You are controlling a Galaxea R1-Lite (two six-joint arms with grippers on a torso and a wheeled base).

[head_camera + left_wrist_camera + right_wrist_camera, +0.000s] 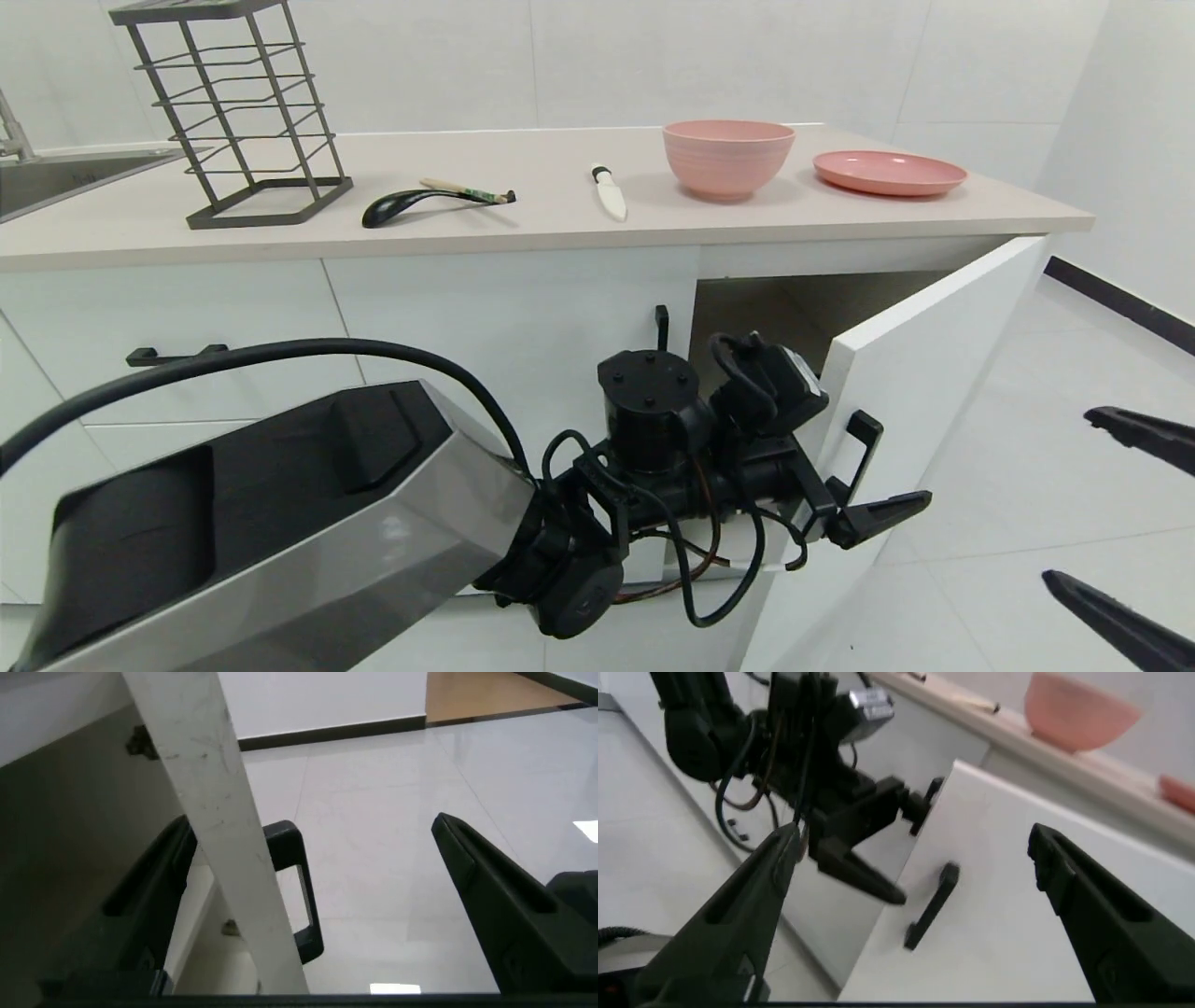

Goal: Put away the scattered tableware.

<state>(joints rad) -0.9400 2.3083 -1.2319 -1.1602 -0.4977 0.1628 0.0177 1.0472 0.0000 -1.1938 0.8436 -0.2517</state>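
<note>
Straddling the open cabinet door's (934, 355) edge, left gripper (310, 831) jaws apart, one finger hidden behind it; right gripper (1066, 497) spread, cut off, over open floor (1008, 448); bowl (728, 154), plate (889, 172), knife (609, 191), spoon (411, 201) on counter (560, 224) well above both

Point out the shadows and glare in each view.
Head view: soft shadows under the bowl and plate; open cabinet interior dark. Left wrist view: bright reflections on the floor. Right wrist view: door evenly lit, no glare.

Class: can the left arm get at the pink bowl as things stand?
Probably not: the left gripper straddles the edge of the open cabinet door, below the countertop bearing the bowl.
</note>
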